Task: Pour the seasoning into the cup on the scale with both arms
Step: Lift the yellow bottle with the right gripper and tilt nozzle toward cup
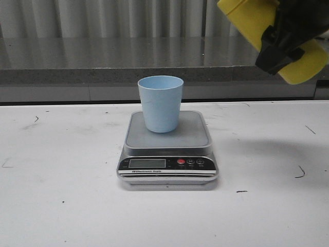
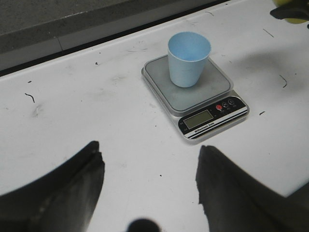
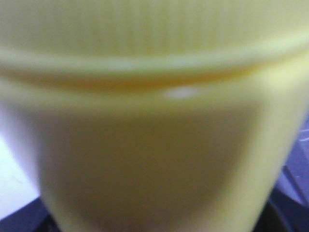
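The right gripper [image 1: 288, 43] is squeezing the seasoning [image 1: 257, 20] up high, the left gripper [image 2: 149, 193] is hanging wide open holding nothing, and seasoning could be missing the cup [image 1: 160, 103], splashing the scale [image 1: 203, 141].

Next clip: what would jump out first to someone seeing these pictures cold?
The small pale blue plastic cup standing upright on the flat silver digital scale, mid-table. Next, the big yellow plastic seasoning bottle held tilted high at upper right of the front view in the right pincer, off to the side of the cup. The left pincer hangs open over bare table near the scale.
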